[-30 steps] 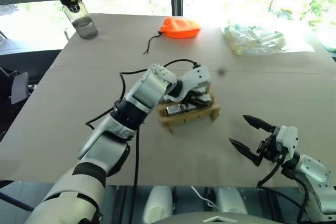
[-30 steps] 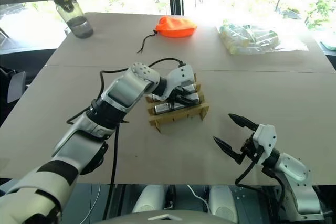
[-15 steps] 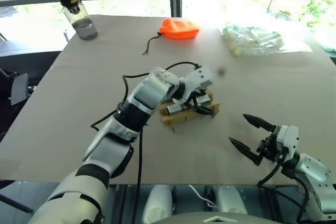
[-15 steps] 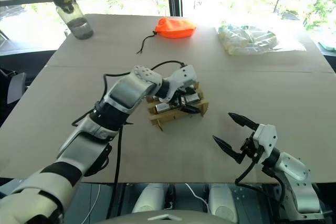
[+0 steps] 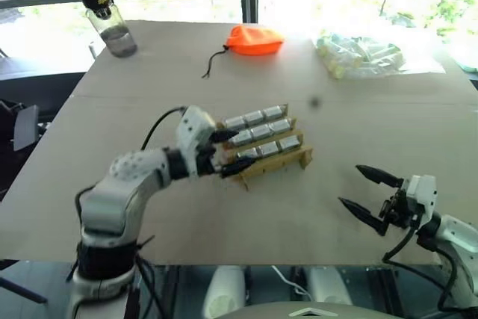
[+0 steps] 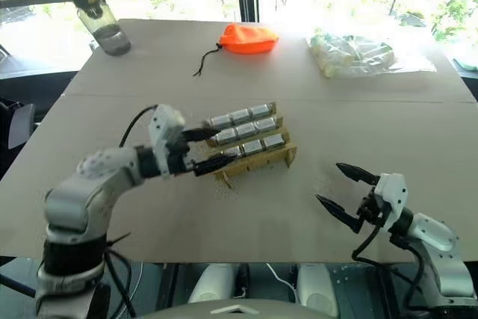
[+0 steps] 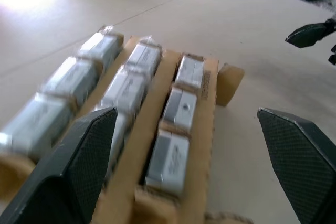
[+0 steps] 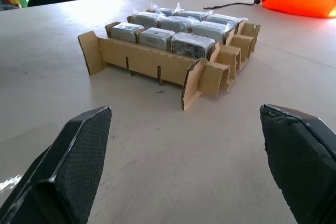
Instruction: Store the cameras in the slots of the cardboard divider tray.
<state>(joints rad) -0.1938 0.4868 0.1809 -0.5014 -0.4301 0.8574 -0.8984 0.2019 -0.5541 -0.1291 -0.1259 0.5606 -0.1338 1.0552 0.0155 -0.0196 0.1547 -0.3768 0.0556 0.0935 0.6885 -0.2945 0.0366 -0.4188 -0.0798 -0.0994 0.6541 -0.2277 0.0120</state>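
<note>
The cardboard divider tray (image 5: 278, 163) sits mid-table, slightly askew. Several silver-grey cameras (image 5: 255, 117) fill its three rows of slots, also seen in the left wrist view as cameras (image 7: 181, 108) and from the other side as cameras (image 8: 157, 37) in the tray (image 8: 142, 56). My left gripper (image 5: 245, 148) is open at the tray's left end, its fingers (image 7: 86, 156) spread level beside the rows, holding nothing. My right gripper (image 5: 349, 185) is open and empty near the table's front edge, right of the tray and pointing toward it.
At the far side of the table are a dark-capped bottle (image 5: 109, 19) on the left, an orange drawstring pouch (image 5: 256, 39) in the middle and a clear plastic bag (image 5: 363, 54) of pale items on the right. The table's front edge runs just below both arms.
My left gripper has opened and pulled back left off the tray, uncovering the rows of cameras. The right gripper has drifted slightly right, still open.
</note>
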